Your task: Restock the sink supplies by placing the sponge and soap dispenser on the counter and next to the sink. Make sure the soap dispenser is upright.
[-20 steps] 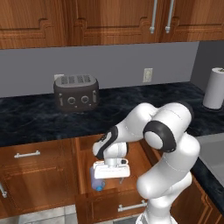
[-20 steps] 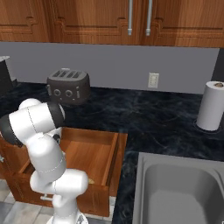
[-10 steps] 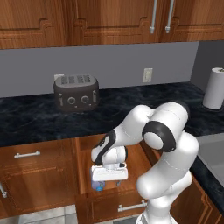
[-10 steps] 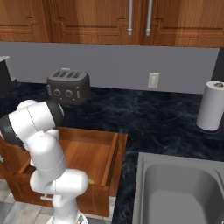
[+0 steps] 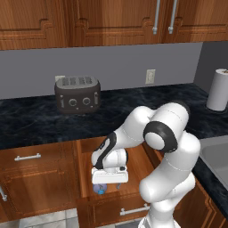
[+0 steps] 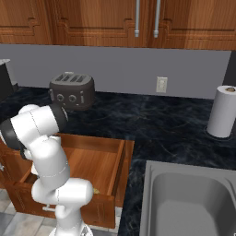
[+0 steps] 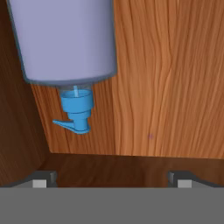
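Down in the open drawer (image 5: pixel 133 164) at the lower middle of the left base view, the gripper (image 5: pixel 108 187) hangs from the bent white arm (image 5: pixel 164 133), its fingers spread wide apart and holding nothing. From the hand view, the two dark fingertips (image 7: pixel 43 178) sit at the bottom left and bottom right corners, well apart, with bare wood between them. The soap dispenser (image 7: pixel 65 39) lies on its side on the drawer's wooden floor, filling the upper left of the hand view: a pale lavender body with a blue pump (image 7: pixel 76 113) pointing toward the bottom of the frame, its spout turned to the left. It rests close against the drawer's dark left wall (image 7: pixel 17 131), clear of both fingertips. In the left base view a bit of lavender and blue shows just under the hand. The counter (image 6: pixel 152 120) runs across the middle of the right base view, with a dark toaster (image 6: pixel 72 91) at its left, a paper towel roll (image 6: pixel 223 110) at its right, and the sink (image 6: pixel 193 198) in the lower right corner.
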Available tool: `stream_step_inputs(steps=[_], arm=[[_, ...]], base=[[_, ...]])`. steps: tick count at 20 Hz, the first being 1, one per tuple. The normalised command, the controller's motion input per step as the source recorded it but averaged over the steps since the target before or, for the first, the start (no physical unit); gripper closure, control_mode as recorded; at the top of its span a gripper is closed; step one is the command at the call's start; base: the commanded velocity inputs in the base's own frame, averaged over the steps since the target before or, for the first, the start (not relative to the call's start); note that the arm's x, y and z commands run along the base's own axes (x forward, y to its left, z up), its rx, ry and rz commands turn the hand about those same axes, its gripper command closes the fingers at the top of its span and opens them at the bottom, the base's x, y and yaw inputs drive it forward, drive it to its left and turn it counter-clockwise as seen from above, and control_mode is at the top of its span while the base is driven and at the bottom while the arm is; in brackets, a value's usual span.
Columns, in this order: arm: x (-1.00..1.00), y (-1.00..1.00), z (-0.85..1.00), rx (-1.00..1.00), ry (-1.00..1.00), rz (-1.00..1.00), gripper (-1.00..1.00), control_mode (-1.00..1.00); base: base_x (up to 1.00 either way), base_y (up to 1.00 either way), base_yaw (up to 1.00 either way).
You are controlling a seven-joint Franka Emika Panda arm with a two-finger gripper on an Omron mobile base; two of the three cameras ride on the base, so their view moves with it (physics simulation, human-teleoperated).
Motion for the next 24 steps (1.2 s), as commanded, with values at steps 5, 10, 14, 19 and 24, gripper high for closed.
stream_step_inputs(steps=[5, 10, 14, 19, 24], arm=[[0.16, 0.12, 0.0, 0.0, -0.08, 0.0, -1.0, -1.0], [0.22, 0.03, -0.16, 0.0, -0.06, 0.0, -1.0, -1.0], [0.02, 0.0, -0.22, 0.0, -0.01, 0.0, -1.0, -1.0], [0.0, 0.0, -0.24, 0.0, 0.0, 0.0, -1.0, -1.0], [0.0, 0.01, -0.11, 0.0, 0.0, 0.0, -1.0, -1.0]], base=[[0.0, 0.0, 0.0], [0.0, 0.0, 0.0], [0.0, 0.0, 0.0], [0.0, 0.0, 0.0], [0.0, 0.0, 0.0]])
